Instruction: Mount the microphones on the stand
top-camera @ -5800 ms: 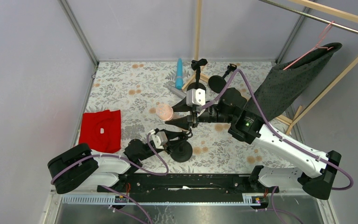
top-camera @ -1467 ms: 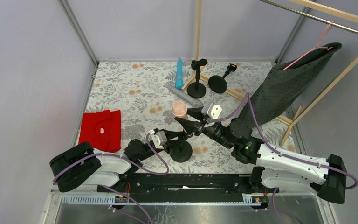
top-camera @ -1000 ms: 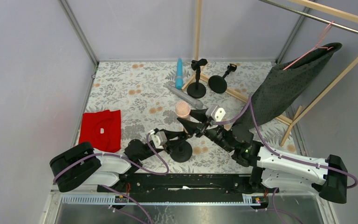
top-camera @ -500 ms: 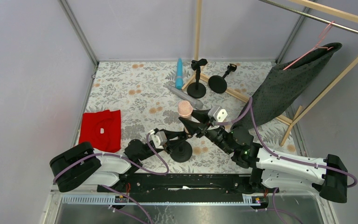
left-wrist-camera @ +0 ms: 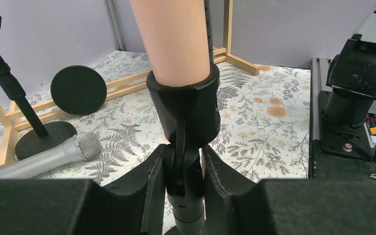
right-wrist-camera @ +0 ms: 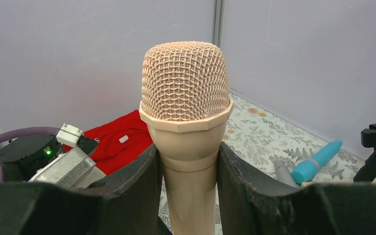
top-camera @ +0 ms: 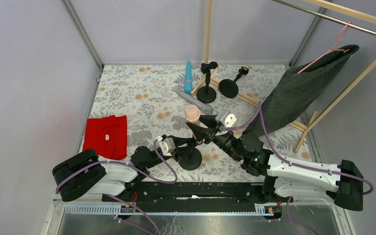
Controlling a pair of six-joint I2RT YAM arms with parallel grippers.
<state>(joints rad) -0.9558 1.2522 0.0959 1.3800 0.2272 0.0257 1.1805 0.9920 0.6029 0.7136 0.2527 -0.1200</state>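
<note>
Peach-pink microphone [right-wrist-camera: 185, 98], clamped upright by the right gripper [right-wrist-camera: 188, 169], is sitting in the stand clip [left-wrist-camera: 183, 100] directly below, whose neck the left gripper [left-wrist-camera: 183, 178] is pinching.

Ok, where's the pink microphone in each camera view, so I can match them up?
Top external: the pink microphone is near the centre, head towards the camera.
Left wrist: only its shaft shows, top centre, entering the black stand clip.
Right wrist: centre, mesh head uppermost, clamped in the right gripper.
Shared landmark: the silver-grey microphone, lying flat.
</note>
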